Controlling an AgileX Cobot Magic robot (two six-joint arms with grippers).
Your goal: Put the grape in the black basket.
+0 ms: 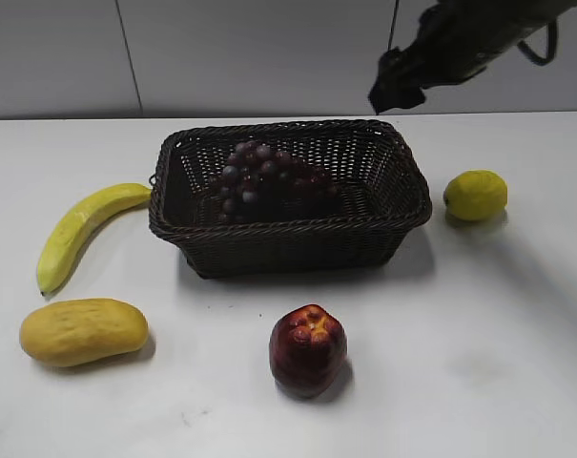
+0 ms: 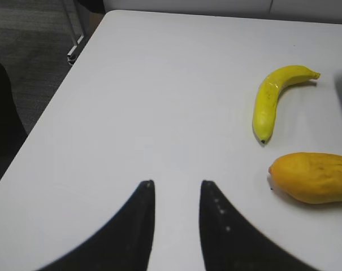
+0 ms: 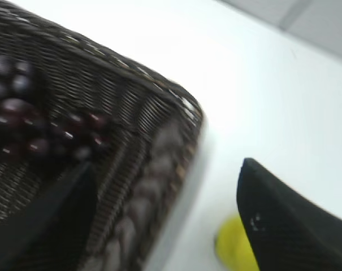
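- Resting inside the black basket: the grape, one bunch of dark purple-red berries lying toward the left and rear of the basket floor, touched by no gripper. The right wrist view shows the same bunch against the woven inner wall.
- Basket: dark woven wicker, braided rim, flaring sides, standing at the middle of the white table.
- Right gripper: raised above the table, behind and above the basket's right rear corner. In its wrist view the two black fingers stand wide apart with nothing between them, framing the basket corner and a patch of table.
- Left gripper: fingers parted by a narrow gap, holding nothing, over bare table at the left side.
- Banana: yellow, curved, just left of the basket.
- Yellow-orange oblong fruit: front left, near the banana's lower tip.
- Dark red apple-like fruit: in front of the basket.
- Lemon: right of the basket, apart from it.
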